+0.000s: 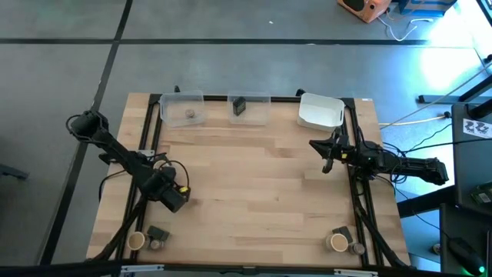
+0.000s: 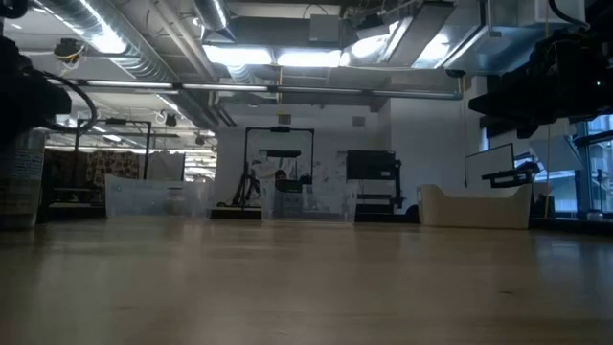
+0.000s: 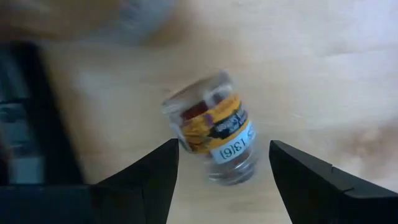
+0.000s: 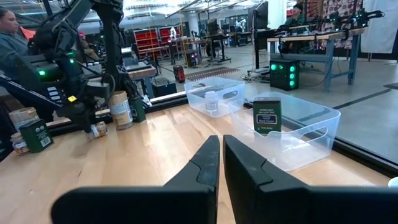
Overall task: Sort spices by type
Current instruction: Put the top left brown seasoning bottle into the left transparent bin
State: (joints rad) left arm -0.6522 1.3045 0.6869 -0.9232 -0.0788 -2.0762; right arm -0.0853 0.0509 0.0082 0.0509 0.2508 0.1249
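My left gripper point(image 1: 174, 198) point(image 3: 224, 143) hangs open over the table's near left part. In the left wrist view a small clear round jar point(image 3: 211, 127) with an orange label and brownish contents lies tilted on the wood between the fingers, apart from both. A tan cylinder point(image 1: 136, 241), a dark block point(image 1: 159, 231) and a small jar point(image 1: 156, 245) stand at the near left corner. A like trio point(image 1: 344, 240) stands at the near right. My right gripper point(image 1: 327, 160) point(image 4: 221, 140) is shut, raised above the table's right side.
Along the far edge stand two clear tubs, one holding a small jar point(image 1: 190, 114) point(image 4: 211, 99), the other a dark block point(image 1: 239, 105) point(image 4: 267, 115), and a white tub point(image 1: 320, 111). Black frame rails run along the table's sides. A person point(image 4: 9, 31) shows beyond the table.
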